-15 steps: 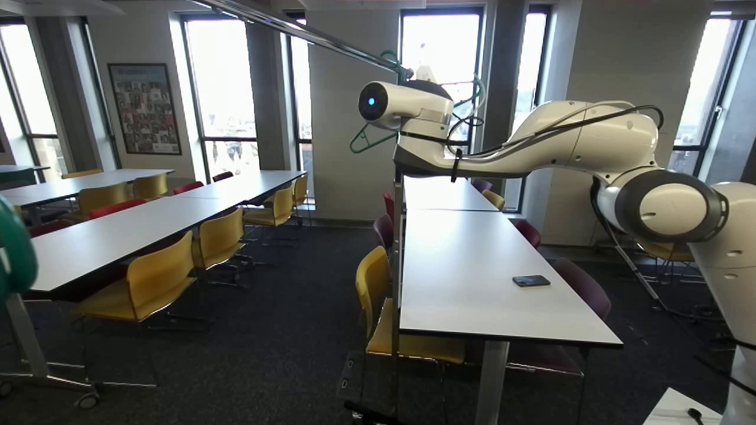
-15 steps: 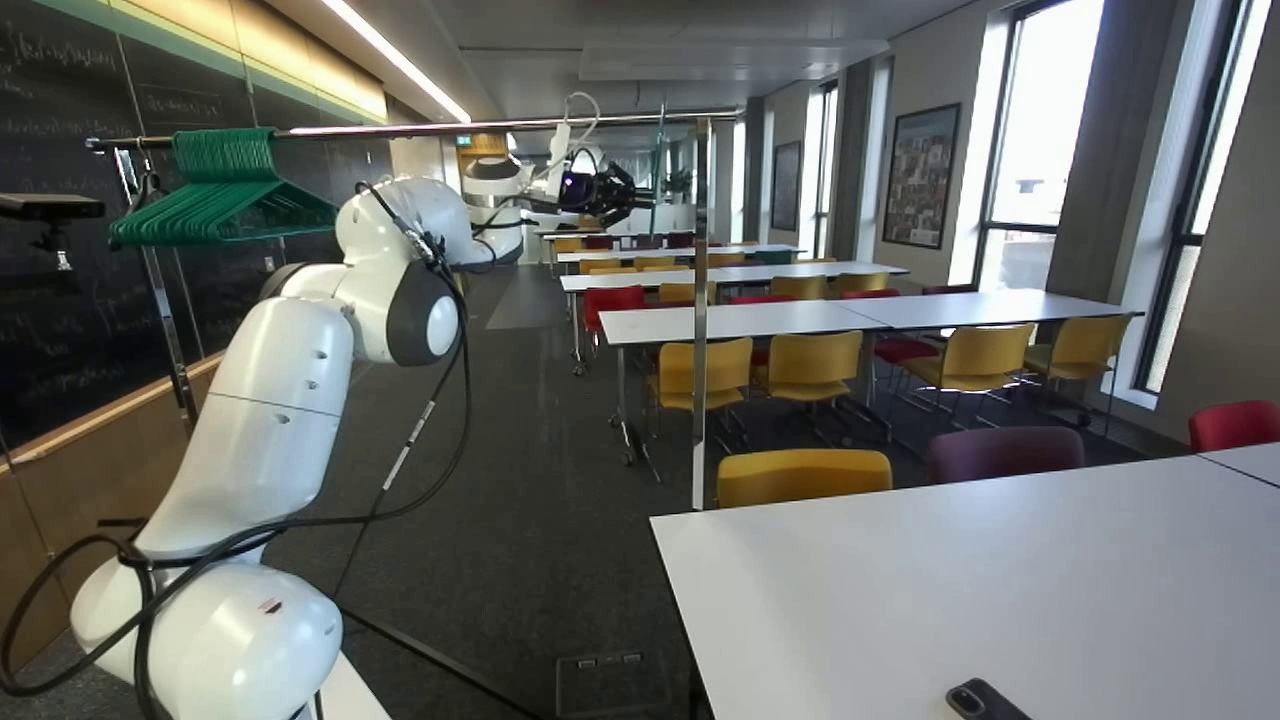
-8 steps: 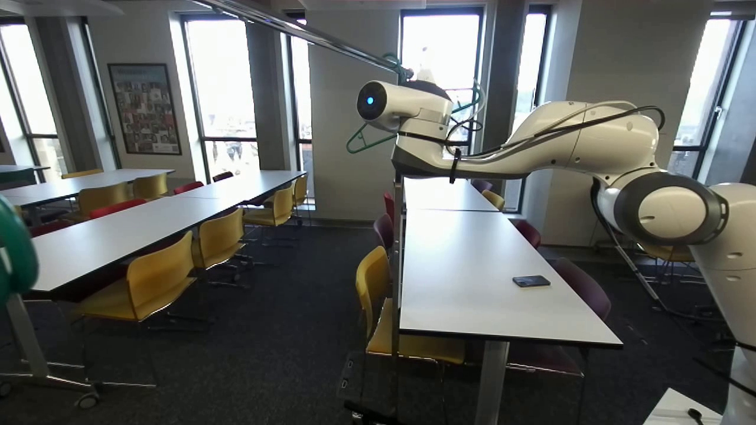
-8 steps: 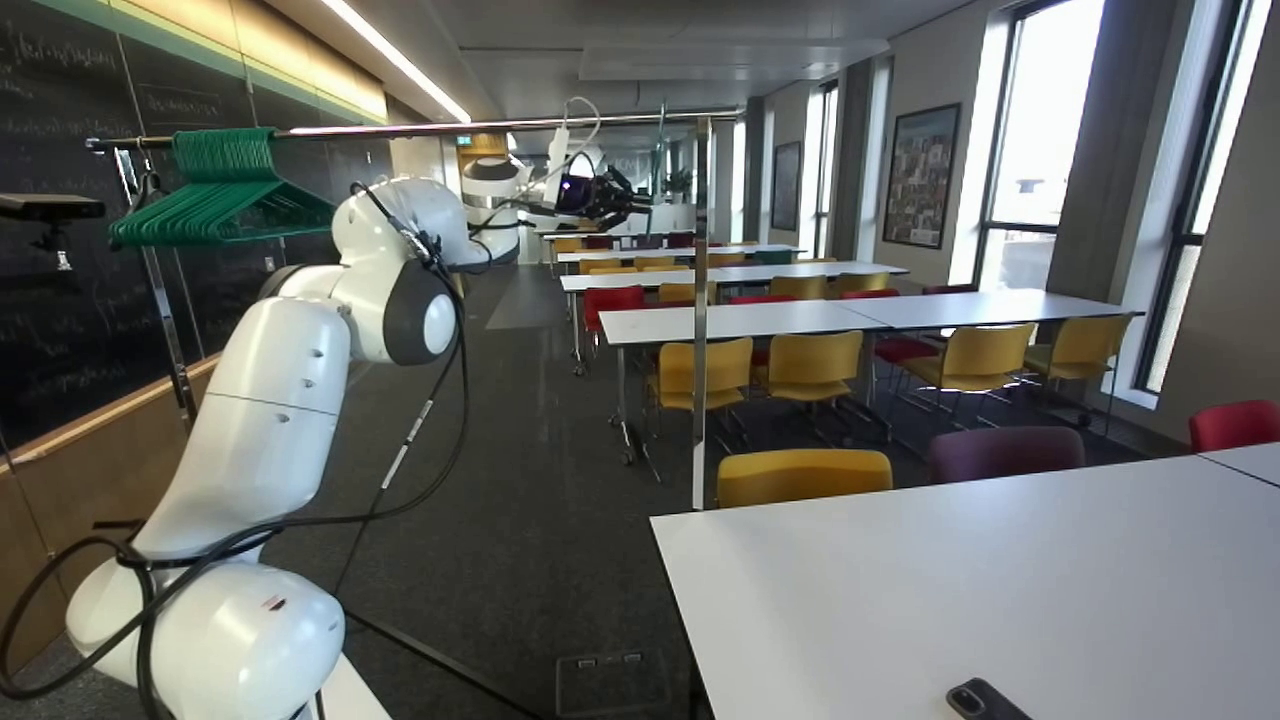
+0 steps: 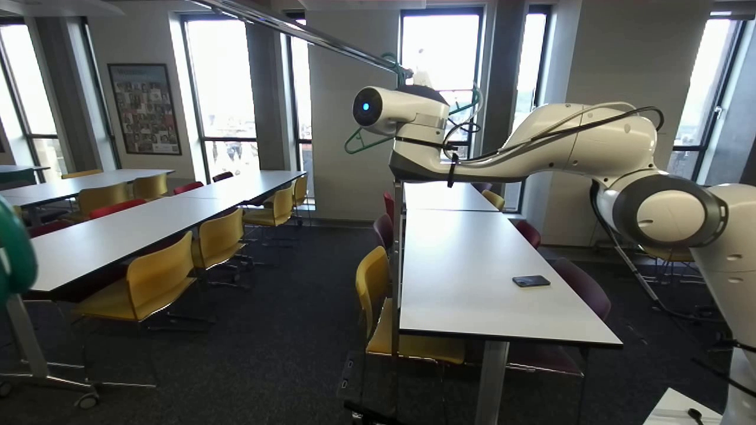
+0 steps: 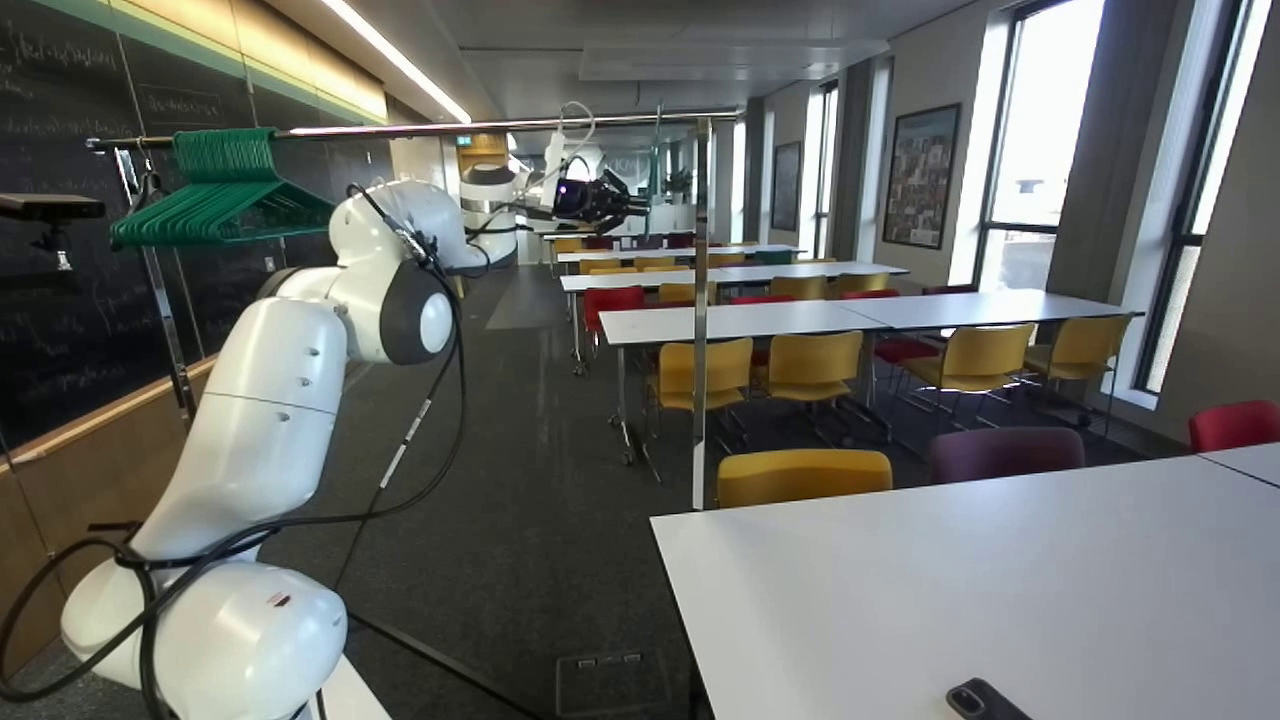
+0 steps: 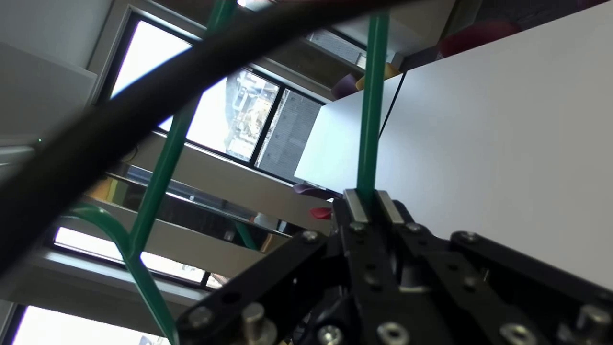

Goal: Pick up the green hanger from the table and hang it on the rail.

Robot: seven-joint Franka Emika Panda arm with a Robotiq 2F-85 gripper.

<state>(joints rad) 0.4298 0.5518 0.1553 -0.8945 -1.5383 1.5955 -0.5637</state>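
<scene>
The green hanger shows in the wrist view (image 7: pixel 371 110), where my gripper (image 7: pixel 372 203) is shut on one of its bars. In an exterior view, parts of the hanger (image 5: pixel 369 144) stick out on both sides of the arm's wrist, which hides its middle and my gripper. It also shows edge-on and thin in an exterior view (image 6: pixel 655 165), at the tip of my gripper (image 6: pixel 635 205). The rail (image 5: pixel 319 40) runs at the height of the hook, near its end; I cannot tell whether the hook rests on it. The table (image 5: pixel 460 283) is below and holds no hanger.
Several green hangers (image 6: pixel 225 210) hang at the far end of the rail (image 6: pixel 400 130). An upright metal post (image 6: pixel 700 350) carries the near end. A dark phone (image 5: pixel 531 281) lies on the table. Yellow and dark red chairs stand along it. Loose cables (image 6: pixel 460 400) hang from the arm.
The arm's wrist and gripper have sunk a little and shifted slightly left in an exterior view. The hanger's body has moved with them; its hook stays at about the same height by the rail.
</scene>
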